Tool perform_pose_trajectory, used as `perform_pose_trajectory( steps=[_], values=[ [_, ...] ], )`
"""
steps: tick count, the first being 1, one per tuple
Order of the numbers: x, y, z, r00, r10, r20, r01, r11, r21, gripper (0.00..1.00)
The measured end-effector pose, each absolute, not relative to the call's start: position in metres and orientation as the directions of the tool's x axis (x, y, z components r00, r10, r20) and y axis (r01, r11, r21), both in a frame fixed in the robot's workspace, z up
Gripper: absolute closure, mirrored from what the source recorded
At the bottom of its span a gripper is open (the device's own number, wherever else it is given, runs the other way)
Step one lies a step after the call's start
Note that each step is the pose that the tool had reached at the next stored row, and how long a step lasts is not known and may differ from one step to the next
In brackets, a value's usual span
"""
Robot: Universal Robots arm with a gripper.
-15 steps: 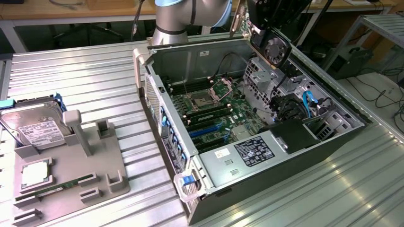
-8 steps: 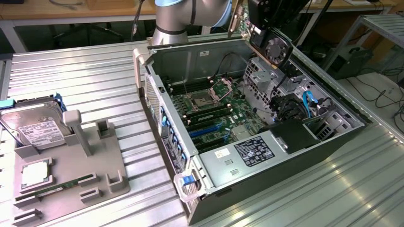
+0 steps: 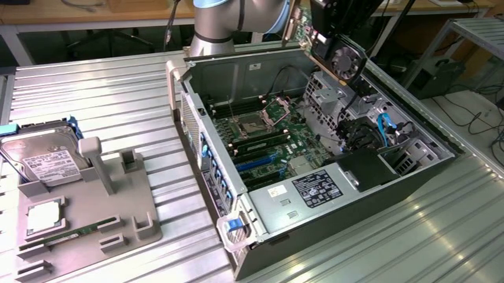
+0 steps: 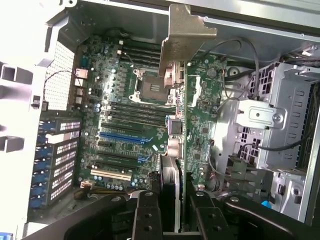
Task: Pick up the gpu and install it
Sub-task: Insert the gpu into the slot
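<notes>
Exterior view looks down from afar; wrist view closer; both share motherboard (image 3: 295, 134).

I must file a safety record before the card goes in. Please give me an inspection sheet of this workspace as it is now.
Surface: ribbed metal table carrying an open computer case and a grey parts holder.
Job's things: gpu held above the case, over the motherboard, not yet seated.
Clutter: hard drive, what looks like a processor, and a green memory stick, all in the holder.
Grippers: pincer shut on the gpu.
Cables: blue cable inside the case; loose cables on the floor.
Surroundings: workbench behind the table.
</notes>
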State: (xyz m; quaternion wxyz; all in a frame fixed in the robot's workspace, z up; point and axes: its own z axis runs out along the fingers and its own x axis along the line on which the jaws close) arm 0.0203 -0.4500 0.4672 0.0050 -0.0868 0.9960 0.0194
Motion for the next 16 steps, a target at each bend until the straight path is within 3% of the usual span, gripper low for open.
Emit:
perform_pose_trajectory(
  steps=[16],
  values=[
    [0.0203, -0.45, 0.4672, -0.958, -0.285, -0.013, -0.285, 0.958, 0.038, 0.73]
  ],
)
